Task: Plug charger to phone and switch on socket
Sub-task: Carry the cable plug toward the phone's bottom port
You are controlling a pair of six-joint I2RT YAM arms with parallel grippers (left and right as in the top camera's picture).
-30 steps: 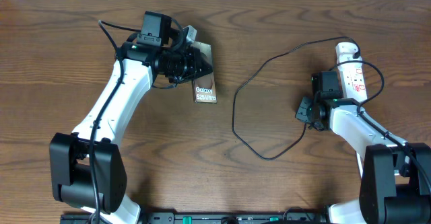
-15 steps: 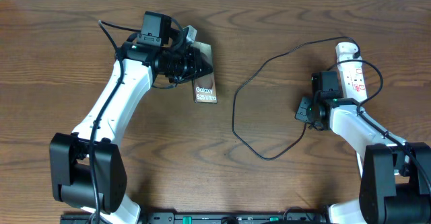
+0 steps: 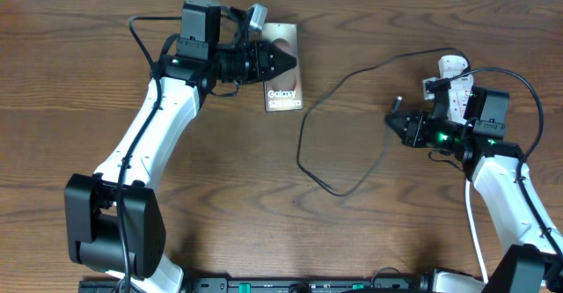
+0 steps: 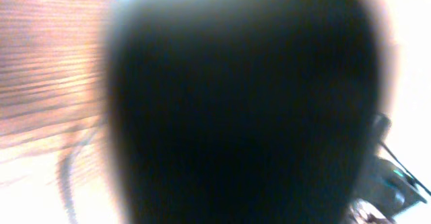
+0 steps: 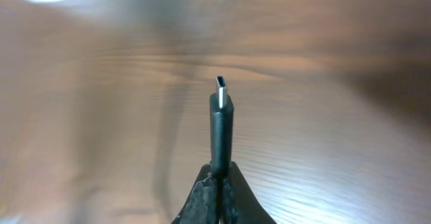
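Charger (image 5: 221,126) — thin black plug, silver tip — pinched in right fingers (image 5: 202,197); left fingers (image 3: 269,62) grip phone (image 3: 285,40).

The worktop (image 3: 220,196) is brown wood with fine straight grain and a low satin sheen. The phone (image 3: 283,91) has a glossy, mirror-like face. The charger (image 3: 299,152) is matt black plastic; its plug (image 5: 221,116) has a bright metal tip. The socket (image 3: 452,67) is smooth white plastic.
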